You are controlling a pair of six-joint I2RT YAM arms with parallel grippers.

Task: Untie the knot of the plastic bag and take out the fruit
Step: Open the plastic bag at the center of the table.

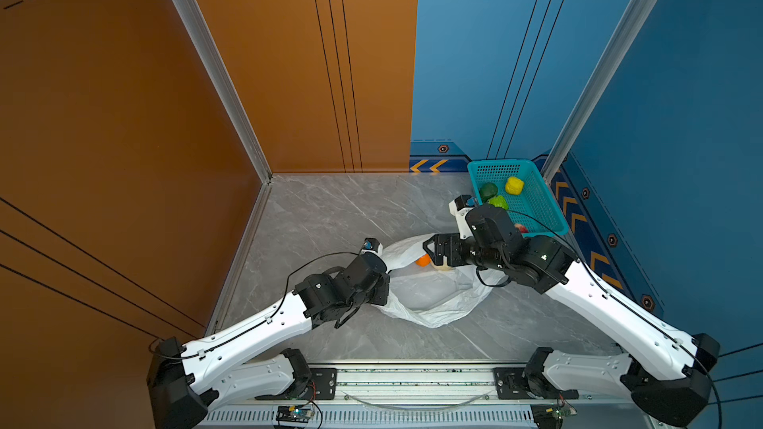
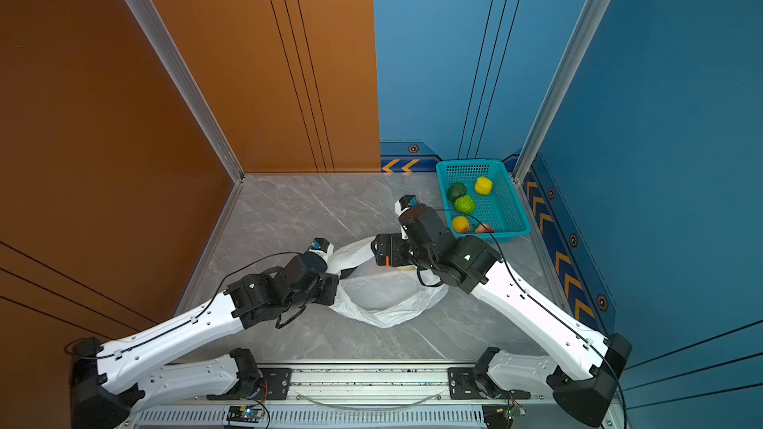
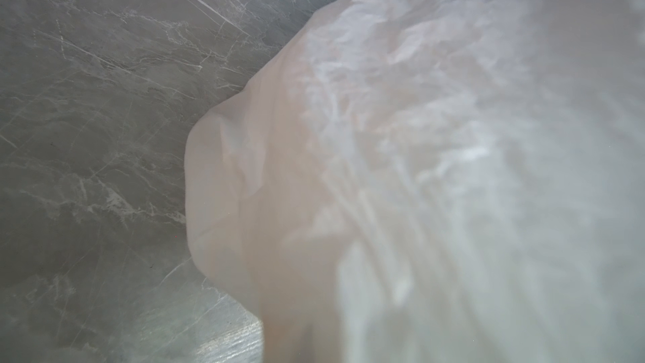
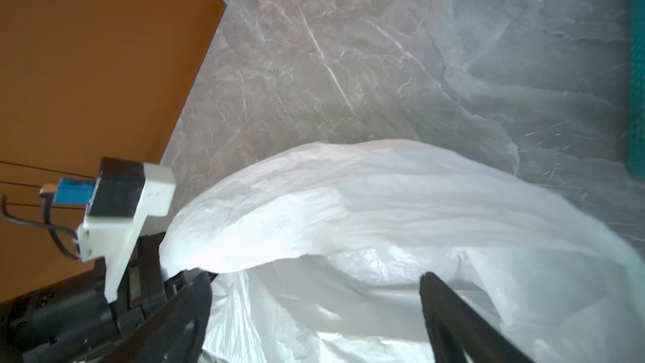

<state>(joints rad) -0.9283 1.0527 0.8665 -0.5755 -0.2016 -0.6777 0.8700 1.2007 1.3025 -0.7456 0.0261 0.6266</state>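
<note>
1. Metal rail (image 1: 413, 381) with both arm bases sits nearest, on the near side of the plastic bag (image 1: 429, 299).
2. Bag lies crumpled on the grey marble tabletop (image 1: 330, 216) between both arms, its mouth gaping.
3. Left gripper (image 1: 386, 278) is at the bag's left edge, clenched on the rim, which stands up as a raised band. Bag film smothers most of the left wrist view.
4. Right gripper (image 4: 316, 277) hangs over the bag's far-right mouth, jaws spread wide, nothing between them.
5. Orange fruit (image 1: 423, 260) and cream fruit (image 1: 444, 267) sit inside the bag, just under the right gripper.
6. Teal basket (image 1: 501, 162) stands beyond the bag to the far right, apart from it.
7. Basket holds yellow fruit (image 1: 514, 185), dark green fruit (image 1: 489, 191), bright green fruit (image 1: 498, 202), red fruit (image 2: 484, 228) and yellow-orange fruit (image 2: 460, 224).
8. Right arm's wrist (image 1: 491, 229) overlaps the basket corner nearest the bag in a top view.
</note>
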